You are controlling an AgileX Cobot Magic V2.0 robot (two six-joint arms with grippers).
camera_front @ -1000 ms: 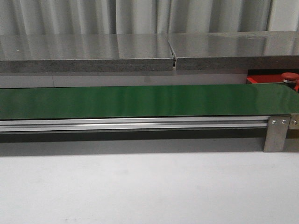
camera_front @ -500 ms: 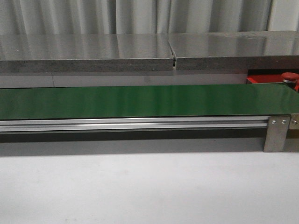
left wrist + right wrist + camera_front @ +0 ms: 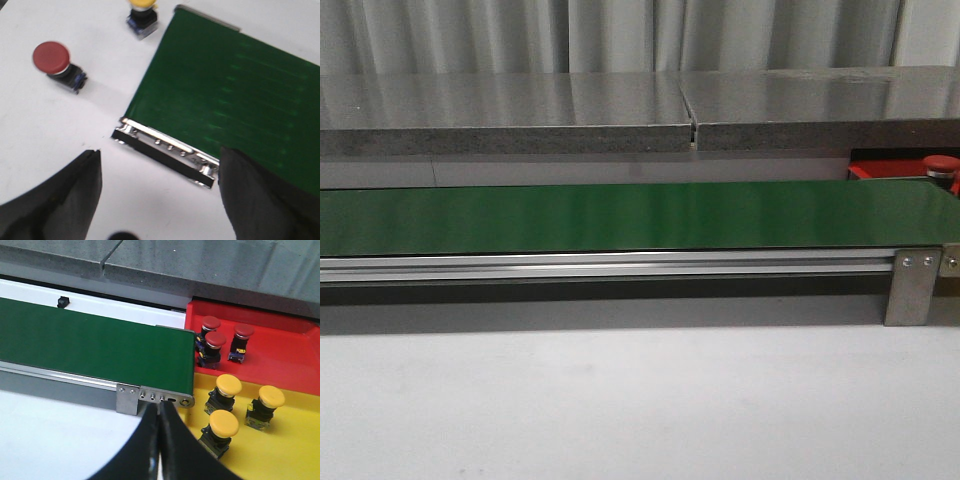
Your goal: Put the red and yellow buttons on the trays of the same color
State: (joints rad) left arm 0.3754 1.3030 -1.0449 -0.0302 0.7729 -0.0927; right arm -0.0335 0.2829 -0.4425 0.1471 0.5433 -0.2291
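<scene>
On the white table beside the belt's end, the left wrist view shows a loose red button (image 3: 51,57) and a yellow button (image 3: 141,10) cut off by the frame edge. My left gripper (image 3: 160,200) hangs open above the table, short of both, with nothing between its fingers. In the right wrist view a red tray (image 3: 280,355) holds three red buttons (image 3: 216,342). A yellow tray (image 3: 290,450) beside it holds three yellow buttons (image 3: 223,424). My right gripper (image 3: 159,412) is shut and empty, well short of the belt's end bracket. Neither gripper shows in the front view.
A green conveyor belt (image 3: 620,215) runs across the table on an aluminium rail with a metal bracket (image 3: 910,285) at its right end. A grey stone shelf (image 3: 620,110) stands behind it. The red tray's corner (image 3: 880,170) with a red button (image 3: 940,162) shows at far right.
</scene>
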